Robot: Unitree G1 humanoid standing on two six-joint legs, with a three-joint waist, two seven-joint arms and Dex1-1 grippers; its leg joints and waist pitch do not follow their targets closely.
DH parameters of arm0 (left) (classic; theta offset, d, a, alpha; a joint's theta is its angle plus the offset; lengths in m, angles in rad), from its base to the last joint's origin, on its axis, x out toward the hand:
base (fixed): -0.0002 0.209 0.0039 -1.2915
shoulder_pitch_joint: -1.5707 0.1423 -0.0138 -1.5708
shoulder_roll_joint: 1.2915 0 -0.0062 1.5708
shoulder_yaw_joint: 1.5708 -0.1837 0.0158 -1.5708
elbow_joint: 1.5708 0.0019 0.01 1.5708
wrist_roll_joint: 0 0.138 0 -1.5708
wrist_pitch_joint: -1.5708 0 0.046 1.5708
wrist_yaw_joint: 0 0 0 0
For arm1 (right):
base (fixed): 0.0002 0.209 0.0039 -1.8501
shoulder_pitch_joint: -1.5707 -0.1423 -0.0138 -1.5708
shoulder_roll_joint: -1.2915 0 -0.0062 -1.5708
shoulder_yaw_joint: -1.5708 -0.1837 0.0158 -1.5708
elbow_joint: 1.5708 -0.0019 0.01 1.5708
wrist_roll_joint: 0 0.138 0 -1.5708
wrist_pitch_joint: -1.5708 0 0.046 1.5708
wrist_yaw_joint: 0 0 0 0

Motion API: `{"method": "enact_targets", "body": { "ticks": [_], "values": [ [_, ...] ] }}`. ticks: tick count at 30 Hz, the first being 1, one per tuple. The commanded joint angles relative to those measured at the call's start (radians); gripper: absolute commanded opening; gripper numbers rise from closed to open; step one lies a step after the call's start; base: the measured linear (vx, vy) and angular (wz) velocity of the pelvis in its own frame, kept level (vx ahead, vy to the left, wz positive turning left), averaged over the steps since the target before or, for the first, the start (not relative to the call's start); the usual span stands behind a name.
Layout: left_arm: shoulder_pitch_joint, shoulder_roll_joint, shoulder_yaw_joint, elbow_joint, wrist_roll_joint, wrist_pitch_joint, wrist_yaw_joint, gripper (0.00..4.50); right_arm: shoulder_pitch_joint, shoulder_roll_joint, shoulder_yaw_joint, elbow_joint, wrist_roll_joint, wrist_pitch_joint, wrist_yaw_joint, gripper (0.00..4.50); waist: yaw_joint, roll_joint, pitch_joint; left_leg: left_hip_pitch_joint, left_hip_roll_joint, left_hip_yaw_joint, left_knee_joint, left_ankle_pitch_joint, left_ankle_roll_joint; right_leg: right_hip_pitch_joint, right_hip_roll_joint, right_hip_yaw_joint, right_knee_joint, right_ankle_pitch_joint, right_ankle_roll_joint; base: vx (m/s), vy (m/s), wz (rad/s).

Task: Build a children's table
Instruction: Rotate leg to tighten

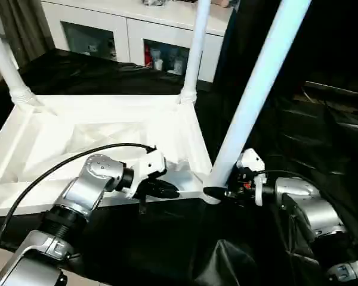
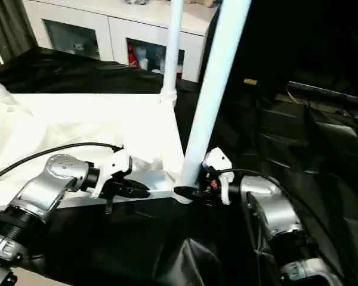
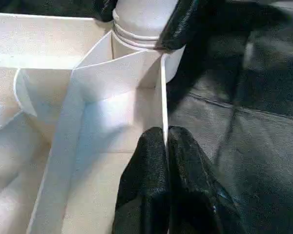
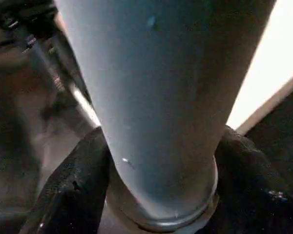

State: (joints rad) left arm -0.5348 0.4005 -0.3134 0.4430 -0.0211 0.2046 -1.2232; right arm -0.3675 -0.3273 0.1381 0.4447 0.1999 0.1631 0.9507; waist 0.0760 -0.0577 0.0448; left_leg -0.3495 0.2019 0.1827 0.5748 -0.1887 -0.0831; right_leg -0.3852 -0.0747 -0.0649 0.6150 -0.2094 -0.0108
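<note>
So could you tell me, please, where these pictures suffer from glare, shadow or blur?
Left eye view: the tabletop underside is washed out and its ribs barely show. Right wrist view: the table leg sits very close, soft and shadowed, with bright glare beside it. Left wrist view: the left claw looks soft against the bright rim.

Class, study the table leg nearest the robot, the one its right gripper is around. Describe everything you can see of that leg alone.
The nearest leg is a long, smooth, pale tube that looks like white plastic. It looks slightly wider toward the top and leans to the right. Its ringed base sits in the near right corner socket of the upturned table top. The right gripper has its black fingers on either side of the leg just above the ring. Its upper end runs out of the picture.
</note>
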Motion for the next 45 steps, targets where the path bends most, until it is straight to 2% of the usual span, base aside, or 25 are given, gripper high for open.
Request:
{"method": "enact_targets", "body": {
  "ticks": [1, 2, 4, 5, 8, 9, 10, 11, 12, 14, 15, 17, 18, 21, 25, 30, 35, 36, 37, 38, 39, 44, 45],
  "values": [
    [-0.013, -0.058, -0.012, 0.038, 0.001, 0.005, 0.053, 0.00, -0.026, 0.018, -0.066, 0.062, -0.026, 0.023, -0.170, 2.67, 0.005, 0.002, -0.052, 0.005, 0.035, -0.010, -0.065, -0.154, 0.028, 0.043, -0.072, 0.049, -0.068, -0.130, -0.226, 0.000, 0.000, 0.00],
    [-0.028, -0.076, -0.014, 0.063, 0.018, 0.003, 0.091, 0.00, -0.031, 0.035, -0.076, 0.076, -0.029, 0.028, -0.214, 2.66, 0.003, 0.003, -0.051, 0.008, 0.035, -0.009, -0.066, -0.161, 0.019, 0.037, -0.070, 0.050, -0.071, -0.145, -0.224, 0.000, 0.000, 0.00],
    [-0.040, -0.089, -0.016, 0.082, 0.030, 0.002, 0.118, 0.00, -0.035, 0.046, -0.083, 0.084, -0.032, 0.031, -0.244, 2.66, 0.005, 0.002, -0.052, 0.008, 0.034, -0.009, -0.065, -0.165, 0.010, 0.040, -0.072, 0.050, -0.074, -0.164, -0.218, 0.000, 0.000, 0.00],
    [-0.084, -0.141, -0.010, 0.150, 0.060, 0.010, 0.226, 0.00, -0.046, 0.085, -0.102, 0.108, -0.044, 0.037, -0.348, 2.66, 0.007, 0.002, -0.052, 0.007, 0.032, -0.007, -0.064, -0.150, 0.012, 0.039, -0.070, 0.051, -0.073, -0.142, -0.210, 0.000, 0.000, 0.00],
    [-0.141, -0.207, 0.003, 0.232, 0.091, 0.023, 0.366, 0.00, -0.057, 0.132, -0.117, 0.129, -0.061, 0.046, -0.464, 2.66, 0.013, 0.003, -0.054, 0.011, 0.031, -0.007, -0.063, -0.138, 0.002, 0.037, -0.070, 0.052, -0.071, -0.129, -0.207, 0.000, 0.000, 0.00],
    [-0.163, -0.235, 0.008, 0.266, 0.100, 0.030, 0.422, 0.00, -0.064, 0.154, -0.117, 0.141, -0.073, 0.051, -0.516, 2.66, 0.017, 0.002, -0.056, 0.009, 0.032, -0.008, -0.062, -0.133, 0.004, 0.042, -0.073, 0.051, -0.070, -0.117, -0.208, 0.000, 0.000, 0.00],
    [-0.178, -0.253, 0.011, 0.288, 0.106, 0.036, 0.458, 0.00, -0.069, 0.168, -0.118, 0.149, -0.082, 0.054, -0.551, 2.66, 0.017, 0.006, -0.056, 0.009, 0.032, -0.007, -0.062, -0.126, 0.005, 0.041, -0.072, 0.052, -0.069, -0.103, -0.209, 0.000, 0.000, 0.00],
    [-0.194, -0.273, 0.007, 0.314, 0.119, 0.035, 0.494, 0.00, -0.073, 0.189, -0.110, 0.152, -0.094, 0.053, -0.582, 2.66, 0.019, 0.008, -0.056, 0.009, 0.031, -0.007, -0.062, -0.124, 0.003, 0.041, -0.071, 0.051, -0.068, -0.089, -0.208, 0.000, 0.000, 0.00],
    [-0.205, -0.285, 0.004, 0.332, 0.129, 0.033, 0.517, 0.00, -0.076, 0.202, -0.104, 0.154, -0.103, 0.052, -0.601, 2.66, 0.020, 0.005, -0.057, 0.008, 0.030, -0.007, -0.062, -0.121, 0.007, 0.042, -0.071, 0.051, -0.068, -0.081, -0.205, 0.000, 0.000, 0.00],
    [-0.224, -0.304, -0.003, 0.369, 0.149, 0.019, 0.540, 0.00, -0.075, 0.229, -0.081, 0.146, -0.115, 0.046, -0.608, 2.66, 0.024, 0.009, -0.057, 0.006, 0.029, -0.008, -0.062, -0.118, 0.012, 0.046, -0.073, 0.051, -0.069, -0.075, -0.198, 0.000, 0.000, 0.00],
    [-0.229, -0.310, -0.004, 0.383, 0.152, 0.013, 0.537, 0.00, -0.074, 0.237, -0.068, 0.140, -0.122, 0.039, -0.604, 2.66, 0.024, 0.006, -0.057, 0.007, 0.029, -0.007, -0.062, -0.124, 0.016, 0.045, -0.072, 0.051, -0.071, -0.076, -0.194, 0.000, 0.000, 0.00],
    [-0.224, -0.306, -0.006, 0.377, 0.151, 0.013, 0.519, 0.00, -0.066, 0.238, -0.060, 0.125, -0.120, 0.028, -0.580, 2.66, 0.026, 0.011, -0.055, 0.008, 0.031, -0.008, -0.065, -0.150, 0.013, 0.044, -0.074, 0.050, -0.076, -0.110, -0.189, 0.000, 0.000, 0.00],
    [-0.223, -0.303, -0.007, 0.377, 0.150, 0.012, 0.507, 0.00, -0.063, 0.238, -0.063, 0.115, -0.108, 0.027, -0.561, 3.22, 0.027, 0.007, -0.054, 0.008, 0.031, -0.008, -0.065, -0.164, 0.012, 0.044, -0.074, 0.050, -0.078, -0.130, -0.186, 0.000, 0.000, 0.00],
    [-0.220, -0.297, -0.007, 0.376, 0.148, 0.012, 0.490, 0.00, -0.059, 0.236, -0.067, 0.101, -0.091, 0.028, -0.535, 3.42, 0.028, 0.007, -0.054, 0.006, 0.032, -0.009, -0.065, -0.165, 0.016, 0.045, -0.074, 0.050, -0.077, -0.134, -0.181, 0.000, 0.000, 0.00],
    [-0.189, -0.241, -0.020, 0.328, 0.131, 0.015, 0.371, 0.00, -0.052, 0.161, -0.055, 0.051, -0.057, 0.040, -0.395, 3.80, 0.023, 0.004, -0.052, 0.003, 0.033, -0.011, -0.068, -0.175, 0.028, 0.047, -0.074, 0.048, -0.078, -0.149, -0.183, 0.000, 0.000, 0.00],
    [-0.134, -0.156, -0.043, 0.247, 0.101, -0.008, 0.182, 0.00, -0.037, 0.036, -0.023, 0.011, -0.051, 0.022, -0.193, 3.80, 0.015, 0.005, -0.053, -0.002, 0.034, -0.010, -0.064, -0.153, 0.048, 0.048, -0.075, 0.049, -0.075, -0.119, -0.201, 0.000, 0.000, 0.00],
    [-0.058, -0.059, -0.067, 0.113, 0.034, -0.015, -0.014, 0.00, -0.028, -0.029, -0.027, -0.019, -0.034, 0.033, -0.073, 3.80, 0.013, 0.009, -0.053, 0.004, 0.040, -0.009, -0.064, -0.141, 0.050, 0.042, -0.072, 0.049, -0.066, -0.074, -0.236, 0.000, 0.000, 0.00],
    [-0.046, -0.042, -0.069, 0.090, 0.024, -0.012, -0.039, 0.00, -0.026, -0.036, -0.026, -0.025, -0.029, 0.035, -0.056, 3.80, 0.013, 0.004, -0.053, 0.004, 0.040, -0.008, -0.064, -0.139, 0.053, 0.044, -0.073, 0.049, -0.064, -0.061, -0.241, 0.000, 0.000, 0.00],
    [-0.036, -0.028, -0.068, 0.073, 0.017, -0.005, -0.056, 0.00, -0.024, -0.043, -0.023, -0.031, -0.023, 0.038, -0.036, 3.80, 0.013, 0.010, -0.053, 0.005, 0.042, -0.008, -0.065, -0.142, 0.053, 0.043, -0.072, 0.049, -0.062, -0.057, -0.246, 0.000, 0.000, 0.00],
    [-0.028, -0.017, -0.065, 0.057, 0.010, 0.007, -0.069, 0.00, -0.021, -0.053, -0.016, -0.037, -0.017, 0.038, -0.011, 3.80, 0.013, 0.010, -0.052, 0.007, 0.041, -0.006, -0.064, -0.144, 0.054, 0.041, -0.072, 0.049, -0.064, -0.057, -0.247, 0.000, 0.000, 0.00],
    [-0.021, -0.008, -0.062, 0.043, 0.006, 0.014, -0.076, 0.00, -0.017, -0.061, -0.009, -0.044, -0.013, 0.039, 0.008, 3.80, 0.013, 0.005, -0.051, 0.006, 0.040, -0.005, -0.065, -0.145, 0.053, 0.042, -0.071, 0.049, -0.064, -0.059, -0.249, 0.000, 0.000, 0.00],
    [0.006, 0.021, -0.053, -0.011, -0.012, 0.036, -0.102, 0.00, -0.007, -0.079, 0.005, -0.061, 0.002, 0.050, 0.067, 3.80, 0.014, 0.004, -0.050, 0.006, 0.039, -0.005, -0.065, -0.146, 0.047, 0.042, -0.073, 0.050, -0.065, -0.086, -0.239, 0.000, 0.000, 0.00],
    [0.011, 0.026, -0.053, -0.022, -0.015, 0.041, -0.107, 0.00, -0.005, -0.081, 0.008, -0.062, 0.001, 0.050, 0.078, 3.54, 0.014, 0.004, -0.050, 0.006, 0.039, -0.005, -0.065, -0.149, 0.046, 0.042, -0.073, 0.050, -0.067, -0.099, -0.236, 0.000, 0.000, 0.00]
  ]
}}
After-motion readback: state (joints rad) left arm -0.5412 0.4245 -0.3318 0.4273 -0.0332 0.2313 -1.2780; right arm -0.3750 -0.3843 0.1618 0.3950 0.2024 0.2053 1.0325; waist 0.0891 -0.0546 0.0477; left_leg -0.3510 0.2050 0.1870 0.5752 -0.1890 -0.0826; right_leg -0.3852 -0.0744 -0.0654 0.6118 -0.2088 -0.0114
